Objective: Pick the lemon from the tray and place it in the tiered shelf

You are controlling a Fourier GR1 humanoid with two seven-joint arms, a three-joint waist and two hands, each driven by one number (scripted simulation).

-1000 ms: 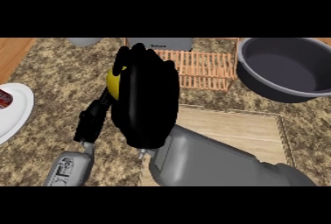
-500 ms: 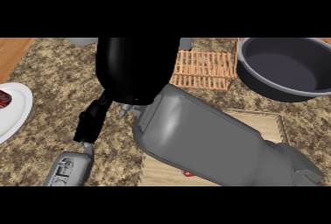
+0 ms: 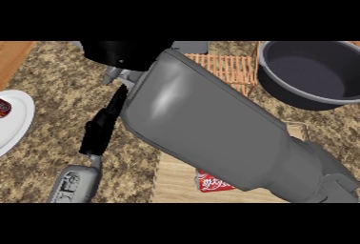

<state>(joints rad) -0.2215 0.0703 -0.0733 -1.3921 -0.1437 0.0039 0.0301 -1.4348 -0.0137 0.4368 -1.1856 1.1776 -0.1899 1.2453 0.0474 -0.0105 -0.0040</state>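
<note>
Transport step, judged from the layout. Right forearm crosses the counter diagonally from the near right corner to the far edge. Right hand sits at the far edge, cut off by the view; finger state cannot be told. Lemon not visible (possibly inside the hand; unconfirmed). Tray lies at the near edge under the forearm, a red can on it. Slatted shelf stands at the far edge, just right of the hand, beside the grey bowl in the far right corner. Left hand in view.

Procedure, as advised:
- Move right toward the shelf, clear of the bowl rim.
- Centre over a tier before lowering.
- Release only with the lemon resting.
- Avoid the left hand and plate toward the left edge.
</note>
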